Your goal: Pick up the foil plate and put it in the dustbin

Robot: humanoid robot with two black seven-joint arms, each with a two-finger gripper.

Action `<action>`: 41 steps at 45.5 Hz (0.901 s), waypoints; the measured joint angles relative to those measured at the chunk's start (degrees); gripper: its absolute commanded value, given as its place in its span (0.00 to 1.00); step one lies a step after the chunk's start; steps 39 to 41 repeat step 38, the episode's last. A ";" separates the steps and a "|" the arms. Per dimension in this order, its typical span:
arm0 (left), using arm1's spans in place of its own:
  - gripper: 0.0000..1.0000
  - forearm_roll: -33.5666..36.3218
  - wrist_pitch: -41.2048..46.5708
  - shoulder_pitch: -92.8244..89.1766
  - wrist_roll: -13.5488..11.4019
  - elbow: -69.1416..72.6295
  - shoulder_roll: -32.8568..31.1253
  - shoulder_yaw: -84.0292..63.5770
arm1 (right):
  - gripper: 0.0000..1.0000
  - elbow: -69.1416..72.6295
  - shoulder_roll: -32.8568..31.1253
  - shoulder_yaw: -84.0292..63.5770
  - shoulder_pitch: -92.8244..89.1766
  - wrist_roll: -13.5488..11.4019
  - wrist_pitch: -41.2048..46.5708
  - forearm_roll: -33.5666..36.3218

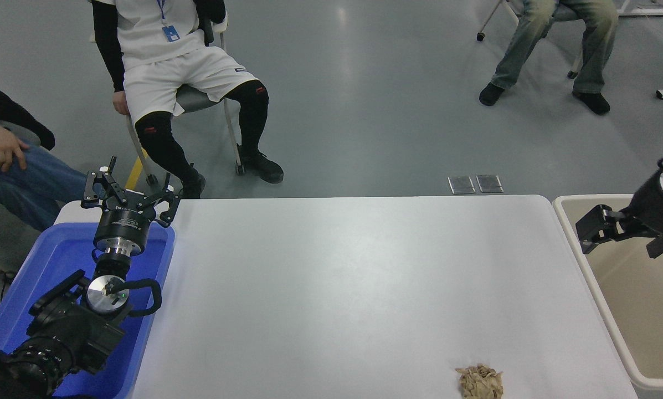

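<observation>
**Desk:** Where is the foil plate?

**Photographer:** It shows nowhere. The white table (pixel 337 277) carries only a small tan scrap pile (pixel 479 382) at its near right. The beige dustbin (pixel 572 233) stands at the table's right end, its visible inside bare; the plate may lie in the part cut off by the frame, but I cannot tell.

**Desk:** And the arms?

**Photographer:** The right gripper (pixel 622 235) hangs over the dustbin's far left corner, fingers spread, holding nothing. The left gripper (pixel 129 191) is parked over the blue tray (pixel 49 260) at far left, fingers also splayed.

**Desk:** What could go wrong?

**Photographer:** By my reading, the gripper sits close to the bin's rim; a low sweep toward the table could clip it and shove the bin. With no plate to see, it might also reach for the scraps by mistake.

**Desk:** The plate's look?

**Photographer:** Nothing to report; it is unseen.
</observation>
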 measured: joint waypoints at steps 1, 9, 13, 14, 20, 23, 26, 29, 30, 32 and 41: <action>0.99 0.00 0.00 0.00 0.00 0.00 0.00 0.00 | 1.00 0.05 0.33 0.30 0.33 0.00 0.10 0.09; 0.99 0.00 0.03 0.00 0.00 -0.01 0.00 0.00 | 1.00 -0.10 4.32 2.51 2.23 -0.02 0.71 0.73; 0.99 -0.02 0.04 0.00 0.00 -0.01 0.00 0.00 | 1.00 -0.15 5.62 3.23 2.77 -0.04 0.85 0.94; 0.99 -0.02 0.04 0.00 -0.01 -0.01 0.00 -0.01 | 1.00 -0.16 5.85 3.45 2.91 -0.03 0.88 1.01; 0.99 -0.02 0.04 0.00 -0.01 -0.01 0.00 -0.02 | 1.00 -0.20 7.02 5.35 4.61 0.11 1.01 1.82; 0.99 -0.02 0.04 0.00 -0.01 -0.01 0.00 -0.02 | 1.00 -0.21 7.43 6.07 5.32 0.16 1.06 2.18; 0.99 -0.03 0.04 0.00 -0.01 -0.01 0.00 -0.02 | 1.00 -0.21 7.68 6.38 5.69 0.17 1.08 2.42; 0.99 -0.02 0.04 0.00 -0.02 -0.01 0.00 -0.02 | 1.00 -0.21 7.93 6.50 5.95 0.19 1.09 2.62; 0.99 -0.02 0.04 0.00 -0.02 -0.01 0.00 -0.02 | 1.00 -0.21 8.02 6.46 5.99 0.18 1.10 2.68; 0.99 -0.02 0.04 0.00 -0.04 -0.01 0.00 -0.02 | 1.00 -0.21 8.19 6.35 6.09 0.19 1.10 2.79; 0.99 -0.02 0.04 0.00 -0.04 -0.01 0.00 -0.02 | 1.00 -0.18 8.67 6.12 6.33 0.18 1.12 3.04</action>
